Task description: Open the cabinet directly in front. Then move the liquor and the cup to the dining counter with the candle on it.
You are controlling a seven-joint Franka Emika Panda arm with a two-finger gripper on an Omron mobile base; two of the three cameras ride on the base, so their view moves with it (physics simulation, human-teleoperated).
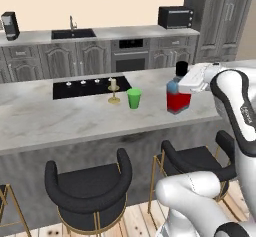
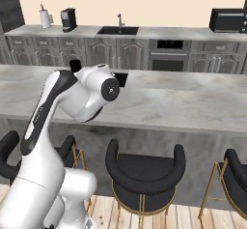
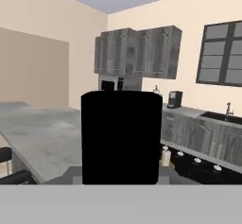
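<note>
The liquor is held upright over the dining worktop, to the right of the green cup and the candle, with clear marble between them. My claw is clenched on the bottle's upper part; its black cap fills my hand view. The base looks not yet to be down on the marble, so I judge this the carry. I'd keep the fingers closed and carry the bottle on to its place without nudging it towards the cup.

Green cup; blue-and-red, black-capped liquor
</note>
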